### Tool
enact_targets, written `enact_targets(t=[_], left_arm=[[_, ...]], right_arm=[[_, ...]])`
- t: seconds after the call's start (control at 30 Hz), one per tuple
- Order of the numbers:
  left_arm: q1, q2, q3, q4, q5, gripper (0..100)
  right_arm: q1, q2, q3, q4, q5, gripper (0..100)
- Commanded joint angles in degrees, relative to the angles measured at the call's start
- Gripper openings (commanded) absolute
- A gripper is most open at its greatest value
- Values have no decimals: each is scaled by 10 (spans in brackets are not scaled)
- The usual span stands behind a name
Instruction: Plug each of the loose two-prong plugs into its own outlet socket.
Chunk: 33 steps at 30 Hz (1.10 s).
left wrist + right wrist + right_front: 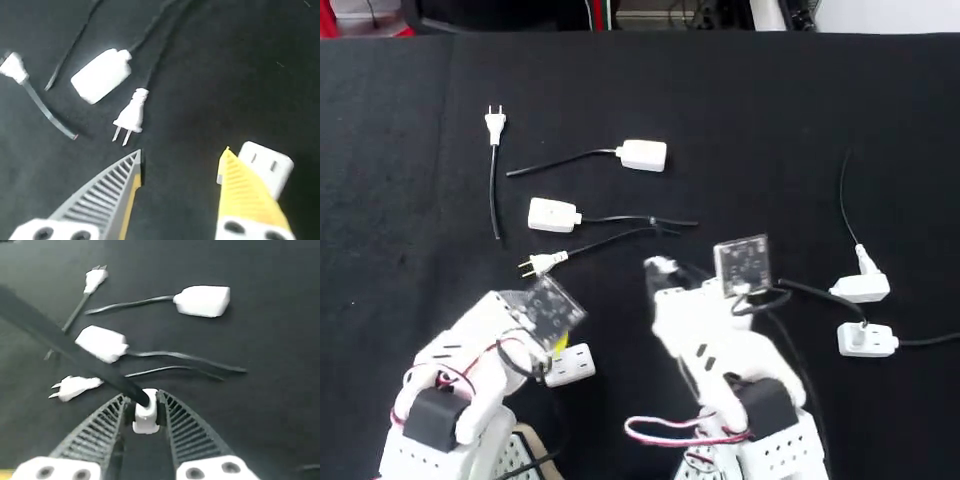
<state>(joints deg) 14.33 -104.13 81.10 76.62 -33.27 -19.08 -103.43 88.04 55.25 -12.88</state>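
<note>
My right gripper [143, 401] is shut on a white two-prong plug [145, 419], and its black cord [55, 335] runs away across the view. In the high view this gripper [660, 277] sits at mid-table. My left gripper [181, 152] stands open above the black cloth, with a loose white plug [131, 114] lying just beyond its fingertips. A white outlet socket [266, 164] lies against the outer side of its yellow finger [245, 192]. Further off lie two more sockets [552, 215] [642, 155] with cords, and another plug [495, 122] at the far left.
At the right edge two white sockets lie close together, each with a corded plug in it. Loose cords [620, 228] cross the middle of the black cloth [400, 200].
</note>
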Motion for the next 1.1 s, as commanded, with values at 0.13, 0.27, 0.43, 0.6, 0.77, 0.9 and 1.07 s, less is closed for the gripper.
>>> enact_targets(t=[0.13, 0.27, 0.43, 0.6, 0.77, 0.9, 1.07], left_arm=[[40, 127, -22, 4, -55, 245], [48, 287, -124, 24, -66, 245], [117, 450, -163, 49, -86, 245], [125, 511, -151, -55, -89, 251], [121, 566, -153, -116, -113, 251], [87, 625, -151, -178, -115, 287], [84, 703, -152, -198, -131, 284]], right_arm=[[26, 58, -62, -8, 9, 11], [26, 171, -124, -20, 5, 11], [28, 282, -176, -18, -11, 11], [56, 332, -192, -18, -11, 11], [61, 320, -191, -16, -11, 11], [61, 314, -190, -15, -11, 11], [61, 314, -192, -5, -10, 11]])
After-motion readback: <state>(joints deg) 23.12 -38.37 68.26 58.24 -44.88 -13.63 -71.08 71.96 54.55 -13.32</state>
